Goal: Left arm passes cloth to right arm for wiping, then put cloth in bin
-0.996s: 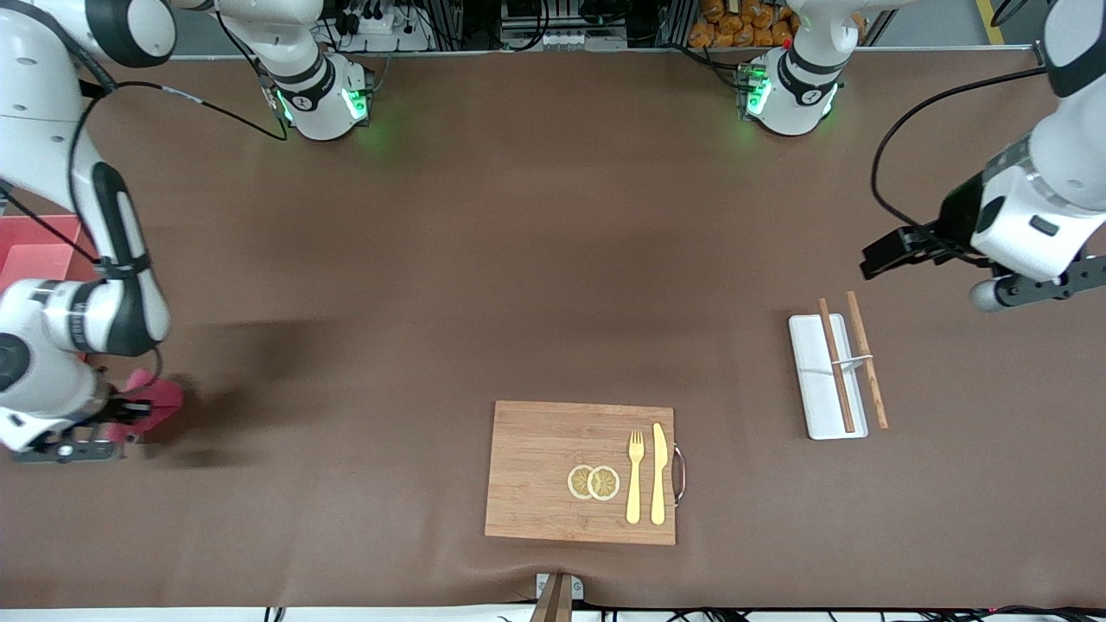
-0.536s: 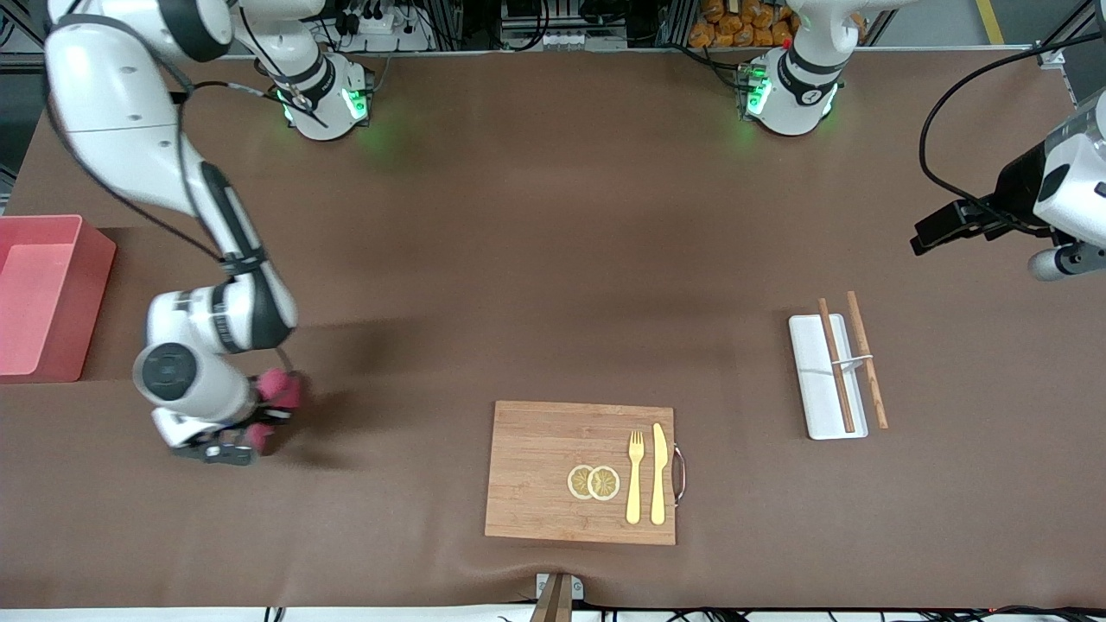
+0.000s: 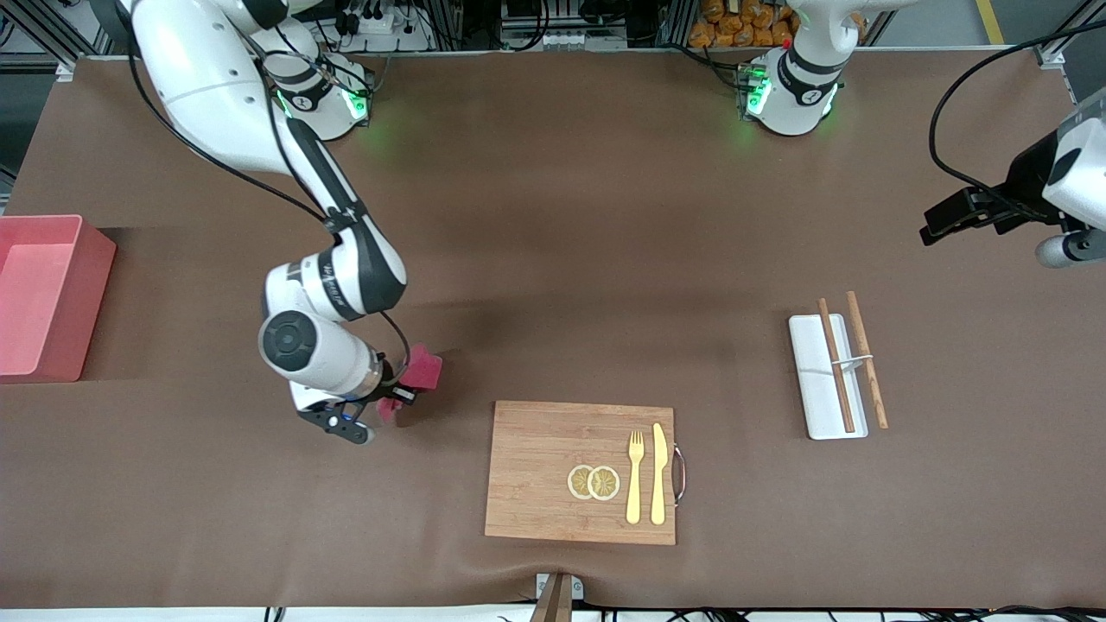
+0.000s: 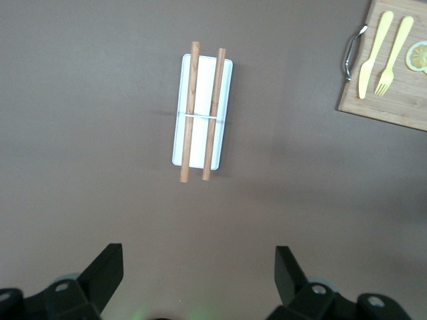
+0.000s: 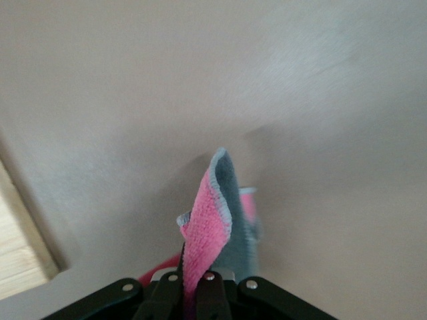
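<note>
Magenta-red cloth (image 3: 421,369) is clamped between the closed fingers of the right hand (image 3: 390,396), held over the brown surface (image 3: 553,259) just beside the wooden board's (image 3: 553,466) corner toward the right arm's end. A pink bin (image 3: 43,298) is seen at that end's edge. The left hand (image 4: 200,280) is spread wide and empty, waiting over the opposite end, near the white tray (image 3: 821,380).

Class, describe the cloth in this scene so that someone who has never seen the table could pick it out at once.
Start at the wooden board near the front camera's edge of the table, then look just off its corner toward the right arm's end. There the right gripper is shut on the cloth. It is small, soft and magenta-red with a grey reverse, unlike the rigid pink bin at the table's end.
</note>
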`<state>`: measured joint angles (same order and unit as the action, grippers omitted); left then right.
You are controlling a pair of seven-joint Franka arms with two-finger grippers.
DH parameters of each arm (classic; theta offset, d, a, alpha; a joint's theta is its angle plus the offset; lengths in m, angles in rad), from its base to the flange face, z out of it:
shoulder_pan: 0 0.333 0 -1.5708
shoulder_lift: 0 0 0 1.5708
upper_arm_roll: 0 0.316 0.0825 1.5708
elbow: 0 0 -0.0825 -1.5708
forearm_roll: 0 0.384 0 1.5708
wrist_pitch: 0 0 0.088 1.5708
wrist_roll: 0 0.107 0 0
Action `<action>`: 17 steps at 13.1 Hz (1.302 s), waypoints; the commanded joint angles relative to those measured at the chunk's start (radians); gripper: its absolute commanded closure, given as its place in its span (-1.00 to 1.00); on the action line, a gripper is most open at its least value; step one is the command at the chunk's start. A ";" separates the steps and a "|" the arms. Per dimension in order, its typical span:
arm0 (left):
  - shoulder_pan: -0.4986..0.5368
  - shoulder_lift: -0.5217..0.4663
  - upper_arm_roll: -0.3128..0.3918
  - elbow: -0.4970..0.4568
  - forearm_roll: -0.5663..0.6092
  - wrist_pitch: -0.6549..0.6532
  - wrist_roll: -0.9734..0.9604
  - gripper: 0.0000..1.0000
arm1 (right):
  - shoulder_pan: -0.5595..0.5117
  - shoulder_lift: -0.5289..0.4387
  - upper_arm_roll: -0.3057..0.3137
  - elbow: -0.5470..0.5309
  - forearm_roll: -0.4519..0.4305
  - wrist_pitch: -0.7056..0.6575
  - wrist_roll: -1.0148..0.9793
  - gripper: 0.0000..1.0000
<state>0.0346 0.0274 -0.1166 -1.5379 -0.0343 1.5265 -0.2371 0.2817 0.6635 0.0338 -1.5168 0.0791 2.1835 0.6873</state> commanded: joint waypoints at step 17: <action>-0.015 -0.040 -0.009 -0.019 0.093 0.017 0.002 -1.00 | -0.950 0.019 -0.029 0.343 -0.225 -0.142 -1.397 1.00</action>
<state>0.0222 0.0009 -0.1231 -1.5474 0.0494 1.5327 -0.2370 -0.6163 0.6155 -0.0141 -1.2249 -0.1233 2.0081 -0.6537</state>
